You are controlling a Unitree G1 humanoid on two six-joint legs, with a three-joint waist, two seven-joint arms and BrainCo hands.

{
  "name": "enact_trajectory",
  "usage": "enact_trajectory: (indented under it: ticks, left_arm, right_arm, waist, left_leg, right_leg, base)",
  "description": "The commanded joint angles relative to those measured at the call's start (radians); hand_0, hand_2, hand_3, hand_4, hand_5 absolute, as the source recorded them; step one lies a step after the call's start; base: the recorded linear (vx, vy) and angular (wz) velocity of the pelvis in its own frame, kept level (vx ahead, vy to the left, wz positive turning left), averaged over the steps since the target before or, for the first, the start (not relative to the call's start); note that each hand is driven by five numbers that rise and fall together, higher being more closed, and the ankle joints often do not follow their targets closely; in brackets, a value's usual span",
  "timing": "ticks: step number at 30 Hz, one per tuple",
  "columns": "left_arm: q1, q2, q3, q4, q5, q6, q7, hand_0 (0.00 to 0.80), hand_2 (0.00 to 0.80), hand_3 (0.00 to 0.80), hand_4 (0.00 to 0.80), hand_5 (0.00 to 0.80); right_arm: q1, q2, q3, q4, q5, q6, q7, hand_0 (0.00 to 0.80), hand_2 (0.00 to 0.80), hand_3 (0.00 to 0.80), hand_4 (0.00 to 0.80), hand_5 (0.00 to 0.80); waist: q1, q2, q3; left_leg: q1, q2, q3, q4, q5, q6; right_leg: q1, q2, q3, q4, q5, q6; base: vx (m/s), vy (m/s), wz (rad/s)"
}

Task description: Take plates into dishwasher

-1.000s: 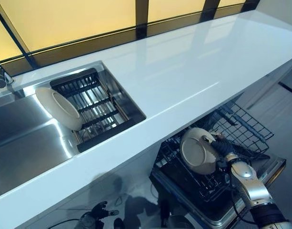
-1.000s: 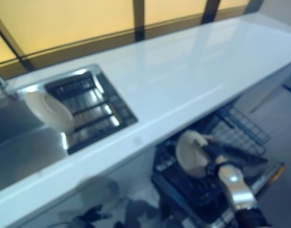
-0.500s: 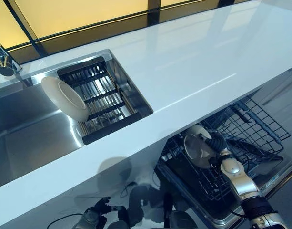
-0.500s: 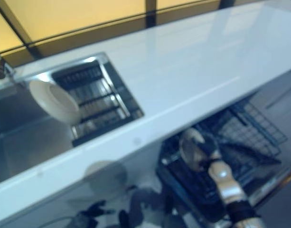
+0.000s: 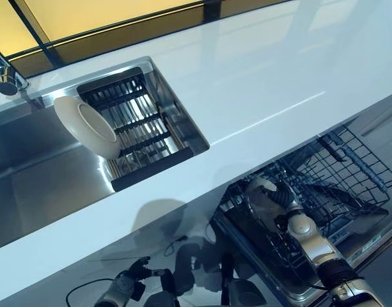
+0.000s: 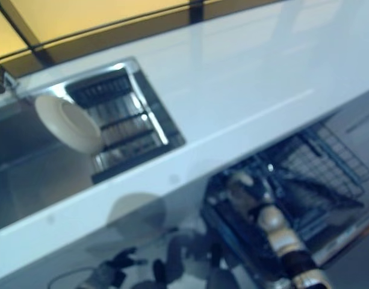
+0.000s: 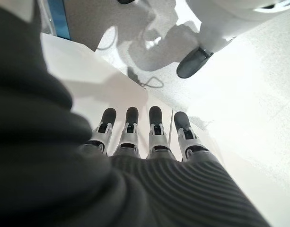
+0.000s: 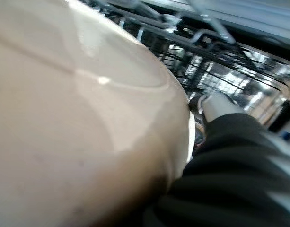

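1. Below the white counter (image 5: 259, 83), the right hand (image 5: 282, 198) reaches into the dishwasher rack (image 5: 349, 173) and holds a cream plate (image 5: 259, 201).
2. Its thumb and fingers are curled over the rim of this plate; in the right wrist view the plate (image 8: 78, 118) fills about half the picture, with one fingertip (image 8: 208, 105) showing at its edge.
3. This plate stands nearly on its edge, its face turned toward the robot's left, and its lower part is down among the wires of the lower rack (image 5: 272, 249).
4. Up on the counter level, a second plate (image 5: 90, 128) of the same cream colour leans on its edge in the black drainer (image 5: 141, 137) inside the steel sink (image 5: 36, 192). Its underside faces toward the right and a little upward.
5. Near the floor, the left hand (image 7: 140, 137) hangs with fingers straight and apart, holding nothing; it also shows low in the left eye view (image 5: 122, 288).
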Motion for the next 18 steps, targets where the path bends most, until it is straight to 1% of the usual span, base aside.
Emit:
enact_trajectory:
  ticks: [1,10,18]
  left_arm:
    - [-0.063,0.004,-0.053,0.008,-0.033,-0.004,0.008,0.000,0.000,0.000,0.000,0.000]
    - [-0.078,-0.012,-0.071,0.013,-0.047,-0.007,0.015,0.000,0.000,0.000,0.000,0.000]
    - [-0.081,-0.025,-0.078,0.016,-0.057,-0.012,0.018,0.000,0.000,0.000,0.000,0.000]
  right_arm:
    - [-0.088,0.013,0.050,0.073,-0.024,-0.008,-0.050,0.800,0.800,0.800,0.800,0.800]
    - [-0.107,0.096,0.094,0.197,0.037,-0.001,-0.100,0.800,0.800,0.800,0.800,0.800]
    - [-0.102,0.139,0.133,0.213,0.015,0.013,-0.110,0.800,0.800,0.800,0.800,0.800]
  waist:
    - [0.028,-0.007,0.018]
    - [0.044,0.014,0.027]
    - [0.046,0.025,0.029]
  left_leg:
    - [-0.027,-0.045,-0.003,0.002,-0.019,0.053]
    - [-0.031,-0.054,-0.018,0.000,-0.019,0.056]
    - [-0.034,-0.062,-0.025,-0.002,-0.018,0.059]
  right_leg:
    - [0.003,0.017,0.008,0.076,-0.088,0.025]
    - [0.001,0.009,-0.004,0.088,-0.095,0.020]
    - [-0.004,0.005,-0.002,0.096,-0.099,0.019]
  base:
    - [0.000,0.000,0.00]
    - [0.010,0.024,0.03]
    - [0.012,0.029,0.03]
